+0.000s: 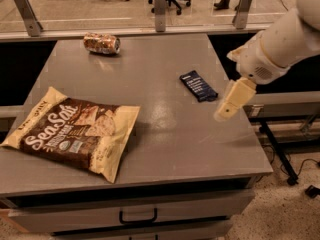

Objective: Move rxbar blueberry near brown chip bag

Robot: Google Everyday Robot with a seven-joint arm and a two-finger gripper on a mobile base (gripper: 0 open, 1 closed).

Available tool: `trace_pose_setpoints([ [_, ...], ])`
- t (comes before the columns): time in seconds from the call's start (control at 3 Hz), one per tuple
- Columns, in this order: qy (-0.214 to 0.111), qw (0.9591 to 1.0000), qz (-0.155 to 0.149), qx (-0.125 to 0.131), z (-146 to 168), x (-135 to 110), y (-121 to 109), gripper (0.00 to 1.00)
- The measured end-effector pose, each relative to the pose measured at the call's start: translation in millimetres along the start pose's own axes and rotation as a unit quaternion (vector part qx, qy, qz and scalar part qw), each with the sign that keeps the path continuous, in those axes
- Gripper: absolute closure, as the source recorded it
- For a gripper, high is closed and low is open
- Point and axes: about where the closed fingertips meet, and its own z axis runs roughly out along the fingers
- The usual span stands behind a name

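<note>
The rxbar blueberry [198, 85], a small dark navy bar, lies flat on the right part of the grey table [160, 129]. The brown chip bag [72, 131], dark brown with cream edges and "Sea Salt" lettering, lies flat at the front left. My gripper [231, 101] hangs from the white arm coming in from the upper right. It is over the table's right side, just right of and a little in front of the bar, not touching it. It holds nothing that I can see.
A brownish drink can [101, 43] lies on its side at the back left of the table. A glass rail with metal posts [160, 1] runs behind the table. A drawer with a black handle [138, 217] is under the front edge.
</note>
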Motion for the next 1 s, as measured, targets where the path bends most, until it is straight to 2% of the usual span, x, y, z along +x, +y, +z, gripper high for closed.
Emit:
trace_pose_setpoints([
  [0.33, -0.031, 0.999, 0.031, -0.003, 47, -15, -21, 0.0],
  [0.67, -0.043, 0.9964, 0.07, -0.019, 83, -20, -26, 0.0],
  [1.0, -0.042, 0.9932, 0.105, -0.027, 112, -17, -31, 0.18],
])
